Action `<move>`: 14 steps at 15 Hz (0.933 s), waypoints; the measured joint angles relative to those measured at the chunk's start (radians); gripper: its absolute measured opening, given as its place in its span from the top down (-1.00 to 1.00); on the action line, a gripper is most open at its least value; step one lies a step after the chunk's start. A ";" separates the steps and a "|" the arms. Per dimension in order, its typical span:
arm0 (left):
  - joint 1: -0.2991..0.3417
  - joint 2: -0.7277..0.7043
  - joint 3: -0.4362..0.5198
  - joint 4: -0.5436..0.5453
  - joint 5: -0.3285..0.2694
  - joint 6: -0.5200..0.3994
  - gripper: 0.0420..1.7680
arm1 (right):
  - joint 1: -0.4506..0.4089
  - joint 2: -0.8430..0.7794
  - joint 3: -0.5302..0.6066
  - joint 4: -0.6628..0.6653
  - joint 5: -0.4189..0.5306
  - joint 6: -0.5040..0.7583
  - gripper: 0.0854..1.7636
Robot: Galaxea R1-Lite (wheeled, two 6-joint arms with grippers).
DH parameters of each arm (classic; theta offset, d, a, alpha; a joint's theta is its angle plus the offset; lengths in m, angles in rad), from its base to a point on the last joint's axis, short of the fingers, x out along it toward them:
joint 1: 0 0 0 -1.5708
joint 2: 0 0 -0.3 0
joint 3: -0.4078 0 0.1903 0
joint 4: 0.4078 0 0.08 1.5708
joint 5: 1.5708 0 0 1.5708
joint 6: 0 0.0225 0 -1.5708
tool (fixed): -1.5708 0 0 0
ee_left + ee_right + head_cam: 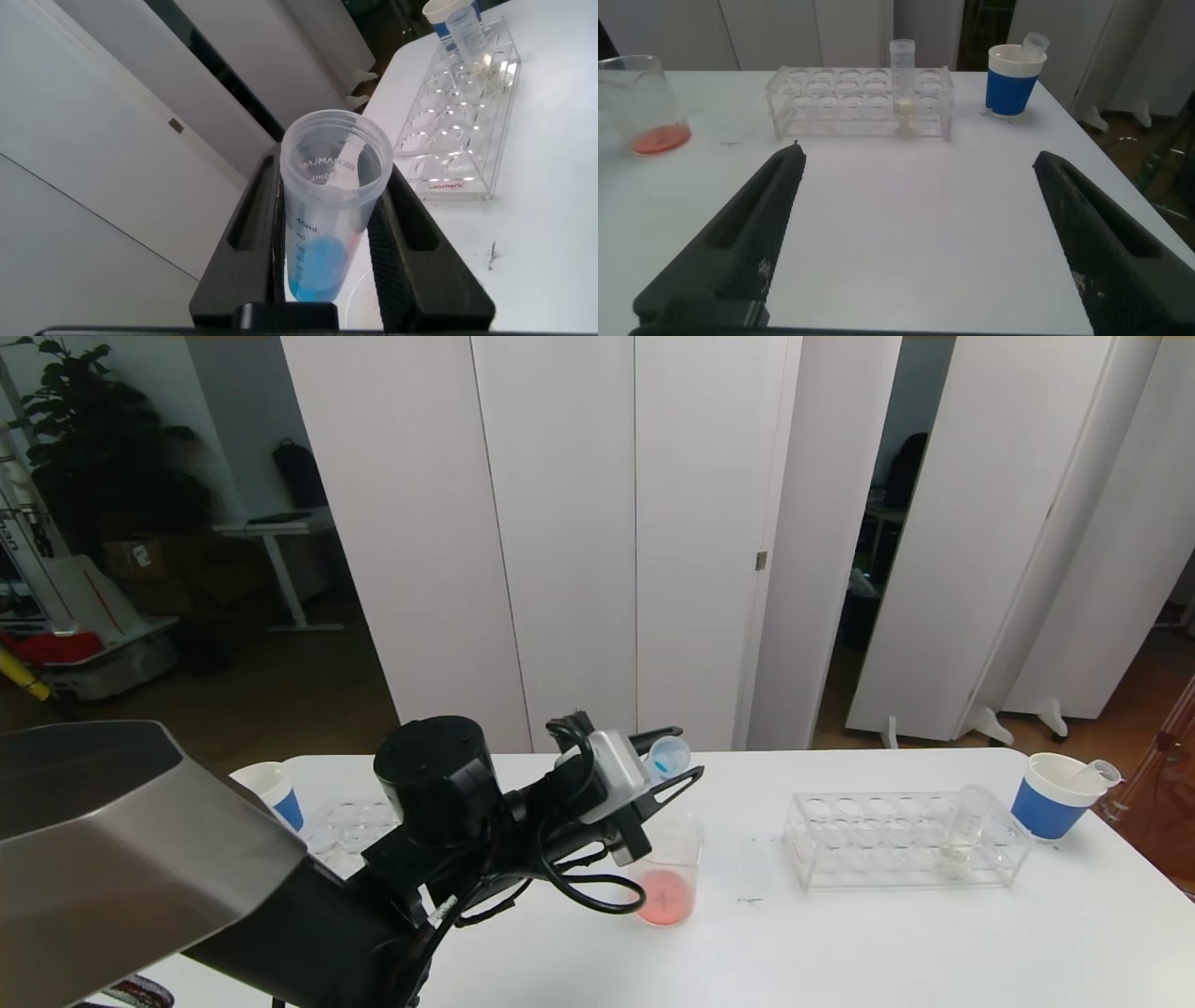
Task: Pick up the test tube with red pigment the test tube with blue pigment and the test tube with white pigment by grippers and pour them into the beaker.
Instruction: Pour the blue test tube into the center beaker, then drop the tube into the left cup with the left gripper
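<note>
Blue tube (327, 219): clear, printed graduations, bright blue liquid pooled at its bottom end. Pinched between the two black fingers (248, 238) of the left gripper (674, 761), mouth open toward the wrist camera. In the head view the tube is tipped over on a slant, held in the air just above the beaker (668, 868), at about 12 o'clock from it.

Beaker: stands upright on the table (840, 943) near the middle, wide, flared rim, a shallow layer of pinkish-red liquid in the bottom. Left arm reaches in from 8 o'clock, cables looped beside the beaker.

White tube (966, 826): upright in the clear rack (901, 840) at 3 o'clock of the beaker, well apart from it. It sits in a hole at the rack's right end; pale whitish liquid low in the tube. The rack's other holes look unfilled.

Paper cup (1055, 793), white with blue band, just beyond the rack's right end; a clear empty tube leans out of it. Second blue-banded cup (271, 789) at 9 o'clock of the beaker, partly hidden by the left arm, beside another clear rack (350, 826).

Right gripper (920, 243): fingers spread wide, holding nothing, low over bare table, pointing at the rack and the cup. Not seen in the head view.
</note>
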 joint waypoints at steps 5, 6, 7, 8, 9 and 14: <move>0.045 0.049 -0.026 -0.033 -0.059 0.109 0.36 | 0.000 0.000 0.000 0.000 0.000 0.000 -0.98; 0.052 0.055 -0.036 -0.035 -0.069 0.134 0.36 | 0.000 0.000 0.000 0.000 0.000 0.000 -0.98; 0.058 0.062 -0.047 -0.040 -0.085 0.151 0.36 | 0.000 0.000 0.000 0.000 -0.001 0.000 -0.98; 0.064 0.072 -0.058 -0.056 -0.112 0.158 0.36 | 0.000 0.000 0.000 0.000 -0.001 0.000 -0.98; 0.071 0.083 -0.072 -0.072 -0.138 0.163 0.36 | 0.000 0.000 0.000 0.000 0.000 0.000 -0.98; 0.098 0.156 -0.107 -0.134 -0.184 0.256 0.36 | 0.000 0.000 0.000 0.000 0.000 0.000 -0.98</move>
